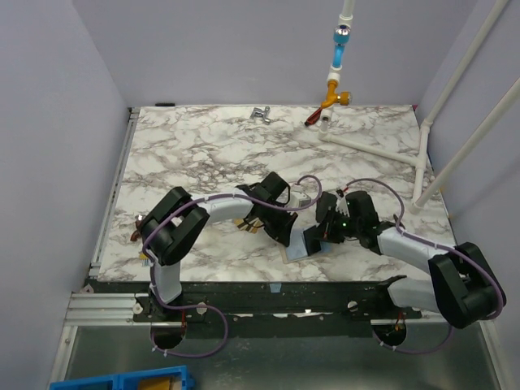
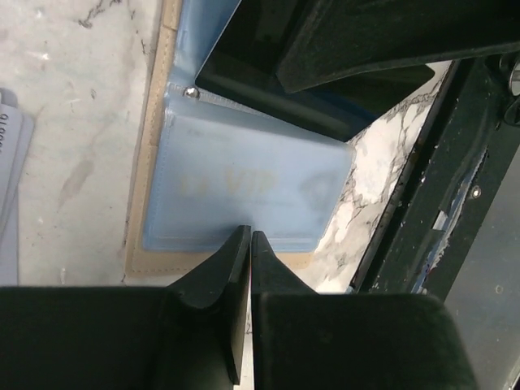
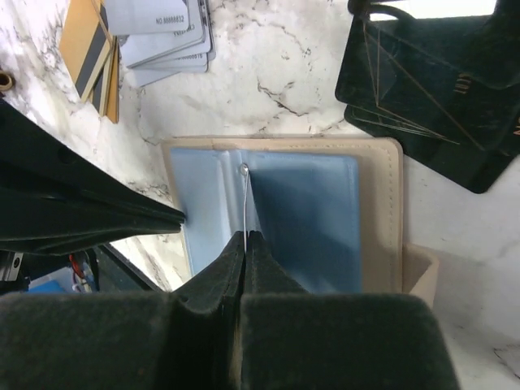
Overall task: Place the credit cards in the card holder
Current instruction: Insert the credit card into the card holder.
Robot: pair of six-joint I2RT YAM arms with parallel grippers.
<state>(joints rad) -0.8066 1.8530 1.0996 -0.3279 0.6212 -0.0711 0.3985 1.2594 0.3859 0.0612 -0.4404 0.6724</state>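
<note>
The card holder (image 3: 382, 211) lies open on the marble, a tan pouch with blue plastic sleeves (image 2: 244, 187); it sits near the front edge (image 1: 302, 248). A card marked VIP shows inside one sleeve. My right gripper (image 3: 245, 236) is shut on a black card, holding it upright and edge-on. My left gripper (image 2: 250, 236) is shut, its tips at the holder's edge with nothing visible between them. Loose credit cards lie beside the holder: pale grey ones (image 3: 162, 32) and gold ones with a dark stripe (image 3: 89, 49).
Dark flat pieces with thin gold lines (image 3: 422, 81) lie just beyond the holder. The table's black front rail (image 2: 439, 203) runs close by the holder. A white pipe frame (image 1: 422, 162) and an orange-and-blue fitting (image 1: 335, 89) stand at the back right.
</note>
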